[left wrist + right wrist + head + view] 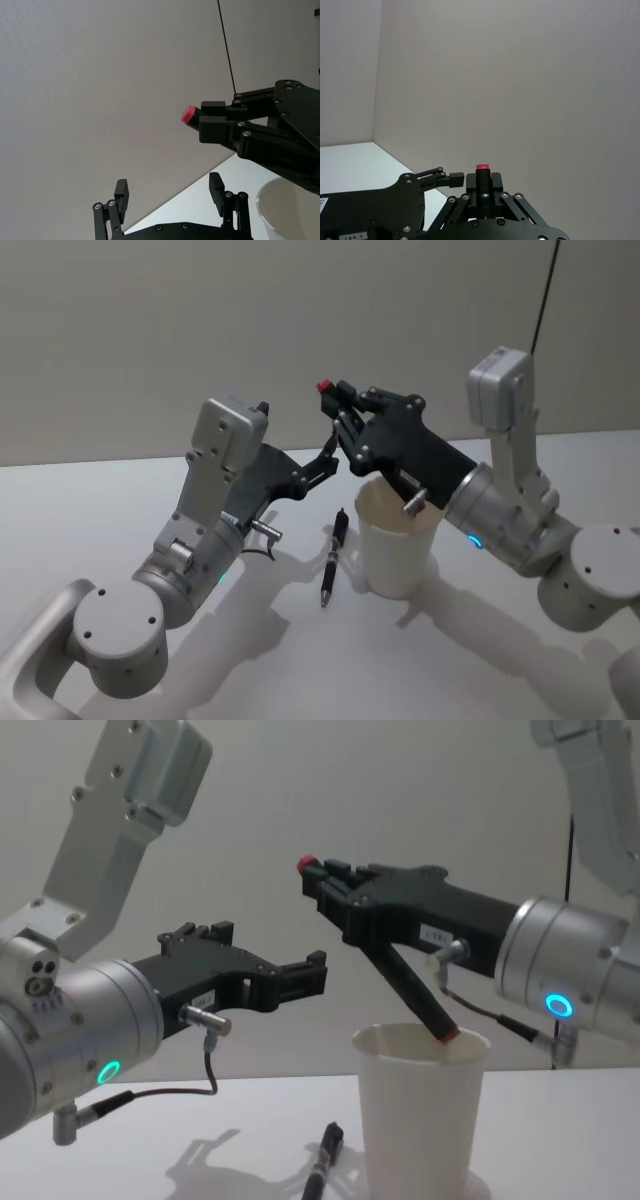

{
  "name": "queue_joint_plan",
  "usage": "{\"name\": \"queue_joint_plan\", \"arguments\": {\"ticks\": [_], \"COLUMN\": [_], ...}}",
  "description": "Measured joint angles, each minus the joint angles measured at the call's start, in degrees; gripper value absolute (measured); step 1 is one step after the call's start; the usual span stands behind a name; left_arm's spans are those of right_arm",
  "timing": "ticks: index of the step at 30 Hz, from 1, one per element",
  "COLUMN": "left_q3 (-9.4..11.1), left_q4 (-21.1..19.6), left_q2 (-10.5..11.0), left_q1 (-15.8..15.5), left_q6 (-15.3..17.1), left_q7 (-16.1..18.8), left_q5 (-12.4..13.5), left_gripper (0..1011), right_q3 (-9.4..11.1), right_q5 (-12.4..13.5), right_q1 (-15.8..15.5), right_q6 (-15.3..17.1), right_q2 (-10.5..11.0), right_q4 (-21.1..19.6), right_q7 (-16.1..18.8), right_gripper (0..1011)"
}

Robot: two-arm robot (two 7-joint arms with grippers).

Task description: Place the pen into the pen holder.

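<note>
The pen holder is a white paper cup [398,540] standing on the table, also in the chest view [420,1120]. My right gripper [342,412] hovers above its left rim, shut on a black pen [415,995] with a red top end [325,387]. That pen slants down, and its lower end sits at the cup's mouth. A second black pen [332,555] lies flat on the table just left of the cup. My left gripper [326,460] hangs open and empty above the lying pen, close under the right gripper's fingers [216,129].
The white tabletop [250,660] spreads in front of the cup and to both sides. A plain wall stands behind. A thin dark cable [545,290] hangs at the upper right.
</note>
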Motion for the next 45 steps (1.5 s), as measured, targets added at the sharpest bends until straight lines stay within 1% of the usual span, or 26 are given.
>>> {"name": "queue_joint_plan", "arguments": {"ticks": [20,42,44,45], "left_q3": [0.0,0.0,0.0,0.0], "left_q4": [0.0,0.0,0.0,0.0], "left_q2": [0.0,0.0,0.0,0.0], "left_q1": [0.0,0.0,0.0,0.0], "left_q6": [0.0,0.0,0.0,0.0], "left_q7": [0.0,0.0,0.0,0.0], "left_q5": [0.0,0.0,0.0,0.0], "left_gripper": [1001,1001,1001,1001], "right_q3": [0.0,-0.1,-0.1,-0.1], "right_q5": [0.1,-0.7,-0.7,-0.8], "right_q1": [-2.7,-4.0,-4.0,-4.0], "right_q6": [0.6,1.2,1.2,1.2], "right_q2": [1.9,2.8,2.8,2.8], "right_q4": [0.5,0.0,-0.1,-0.1], "right_q7": [-1.0,-2.6,-2.7,-2.8], "right_gripper": [166,167,202,235]}}
